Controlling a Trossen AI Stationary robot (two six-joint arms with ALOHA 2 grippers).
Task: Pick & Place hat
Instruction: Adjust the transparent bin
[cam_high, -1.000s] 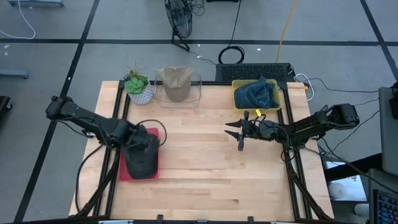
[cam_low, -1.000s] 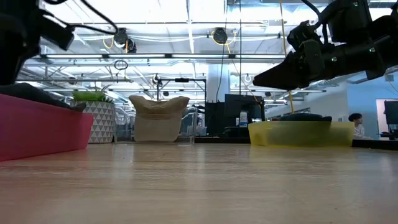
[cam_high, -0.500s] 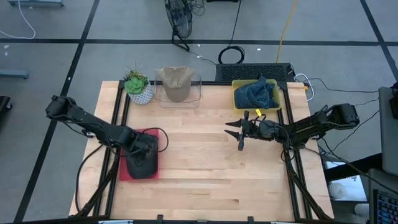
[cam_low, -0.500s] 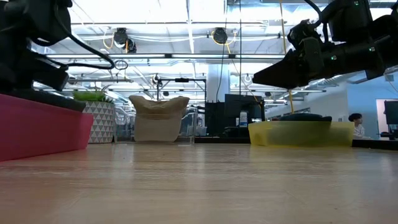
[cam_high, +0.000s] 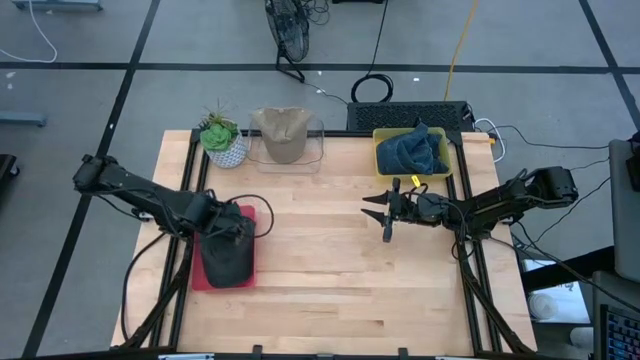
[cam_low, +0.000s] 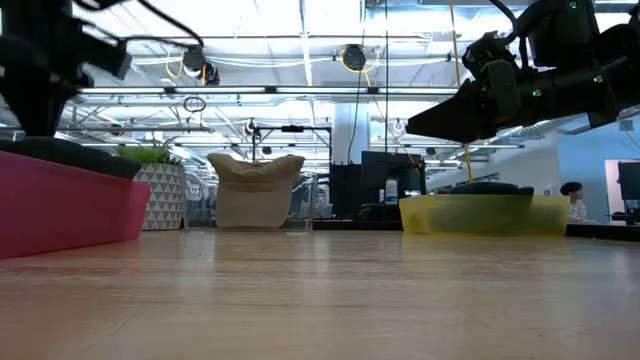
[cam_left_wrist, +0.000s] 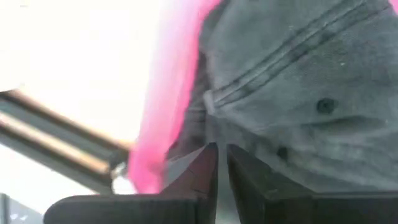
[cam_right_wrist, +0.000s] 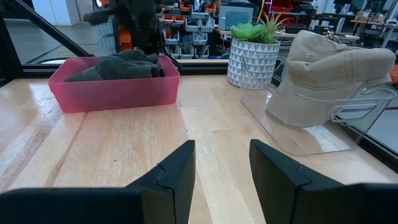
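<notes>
A dark grey hat (cam_high: 232, 265) lies crumpled in a pink tray (cam_high: 196, 283) near the table's left edge. My left gripper (cam_high: 227, 228) stands over the hat's far end, pointing down, its fingers closed together at the grey cloth (cam_left_wrist: 298, 81) beside the tray's pink wall (cam_left_wrist: 168, 93). My right gripper (cam_high: 385, 215) hovers open above the table's right half and touches nothing. In its wrist view, the right gripper (cam_right_wrist: 221, 155) faces the tray (cam_right_wrist: 115, 84) across bare wood. My left gripper comes at the hat from above, pointing down, at its end near the tray's far wall. The fingertips (cam_left_wrist: 208, 155) close on a fold of the grey cloth (cam_left_wrist: 208, 106), though the pinched bit itself is hidden between them. The hat lies in the tray.
A beige hat (cam_high: 281, 133) sits on a clear stand at the far edge, next to a potted plant (cam_high: 222, 138). A yellow bin (cam_high: 380, 135) with blue cloth stands far right. Bare wood spans the table's middle (cam_high: 320, 260). A person shows in the room behind (cam_low: 574, 200).
My left gripper turned a little while staying over the hat in the pink tray. The hat has kept its place in the tray.
</notes>
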